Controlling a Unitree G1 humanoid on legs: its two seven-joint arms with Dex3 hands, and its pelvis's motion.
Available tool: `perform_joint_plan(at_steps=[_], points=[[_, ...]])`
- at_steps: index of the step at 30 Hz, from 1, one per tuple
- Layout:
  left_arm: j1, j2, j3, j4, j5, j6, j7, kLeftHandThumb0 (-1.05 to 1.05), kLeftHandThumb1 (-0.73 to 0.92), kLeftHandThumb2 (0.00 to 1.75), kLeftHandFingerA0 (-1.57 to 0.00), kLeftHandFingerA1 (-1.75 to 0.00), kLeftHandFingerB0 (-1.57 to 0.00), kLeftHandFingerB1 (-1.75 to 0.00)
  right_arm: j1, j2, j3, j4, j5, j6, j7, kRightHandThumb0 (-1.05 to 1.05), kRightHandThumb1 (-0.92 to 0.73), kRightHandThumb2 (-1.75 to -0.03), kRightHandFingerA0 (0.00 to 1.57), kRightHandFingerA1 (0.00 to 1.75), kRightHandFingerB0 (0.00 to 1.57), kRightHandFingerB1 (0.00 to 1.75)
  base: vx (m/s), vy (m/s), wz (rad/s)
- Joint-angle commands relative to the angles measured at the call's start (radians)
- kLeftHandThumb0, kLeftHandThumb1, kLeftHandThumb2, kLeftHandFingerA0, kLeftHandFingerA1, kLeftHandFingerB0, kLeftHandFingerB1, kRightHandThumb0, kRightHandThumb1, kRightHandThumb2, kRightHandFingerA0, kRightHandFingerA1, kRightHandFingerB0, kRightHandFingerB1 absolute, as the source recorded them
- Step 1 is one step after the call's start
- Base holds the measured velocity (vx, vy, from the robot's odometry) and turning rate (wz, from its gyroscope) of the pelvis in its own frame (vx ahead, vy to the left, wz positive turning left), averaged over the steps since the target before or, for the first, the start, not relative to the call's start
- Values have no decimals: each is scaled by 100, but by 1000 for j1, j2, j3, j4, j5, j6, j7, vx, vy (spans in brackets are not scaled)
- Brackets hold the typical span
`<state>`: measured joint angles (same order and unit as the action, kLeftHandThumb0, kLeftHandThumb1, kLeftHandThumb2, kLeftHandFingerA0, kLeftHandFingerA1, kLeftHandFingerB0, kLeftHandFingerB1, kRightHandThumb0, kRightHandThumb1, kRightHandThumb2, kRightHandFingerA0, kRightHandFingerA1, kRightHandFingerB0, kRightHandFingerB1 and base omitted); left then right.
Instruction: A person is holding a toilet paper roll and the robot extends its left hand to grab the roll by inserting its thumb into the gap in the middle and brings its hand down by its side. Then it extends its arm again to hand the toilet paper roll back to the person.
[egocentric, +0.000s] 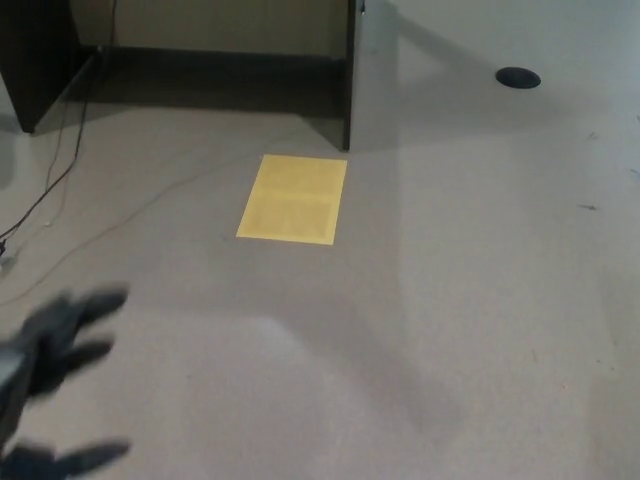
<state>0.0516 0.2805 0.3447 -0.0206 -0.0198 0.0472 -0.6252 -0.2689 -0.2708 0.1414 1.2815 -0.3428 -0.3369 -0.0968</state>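
Observation:
My left hand (55, 375) shows blurred at the lower left edge of the head view, low over the carpet. Its black fingers (88, 305) are spread apart and nothing is held between them. No toilet paper roll is in view, and no person is in view. My right hand does not show.
A yellow sheet (292, 198) lies on the beige carpet near the middle. A dark desk panel (350, 75) stands behind it, with dark furniture (35, 60) at the far left. Cables (50, 185) run across the floor on the left. A round black floor cap (518, 77) sits at the upper right.

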Motion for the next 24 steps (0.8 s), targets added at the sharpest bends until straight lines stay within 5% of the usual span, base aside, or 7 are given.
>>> perform_joint_plan(at_steps=[1,3,4,6,17,19,24], points=[[225,-37,94,574,54,-451,269,-37,41,53,-9,-33,-13,-25,59,-33,-22,1,25,-22,-16,-33,-58,-58,81,54,26,30,0,0,0],[234,-32,80,618,73,-457,301,-27,27,73,0,-45,-4,-41,67,-32,-22,0,24,-28,-20,-33,-59,-58,80,52,26,29,0,0,0],[231,-20,64,658,91,-459,323,-26,41,53,-9,-32,-11,-25,67,-30,-23,1,26,-26,-20,-32,-58,-58,79,50,26,30,0,0,0],[227,-11,52,687,94,-448,335,-20,27,72,0,-45,-2,-42,71,-29,-23,1,25,-28,-28,-32,-58,-58,78,50,27,30,0,0,0],[212,44,-1,828,120,-559,383,-35,40,54,-9,-30,-11,-25,87,-23,-18,0,19,-34,-48,-32,-59,-58,58,46,27,30,0,0,0],[210,52,-12,834,134,-561,402,-22,29,82,-1,-50,0,-48,87,-22,-21,0,21,-33,-47,-33,-59,-58,56,44,28,30,0,0,0],[206,67,-21,854,123,-590,397,-30,25,69,0,-42,-1,-40,92,-13,-27,-4,29,-30,-50,-32,-59,-58,56,45,28,30,0,0,0]])
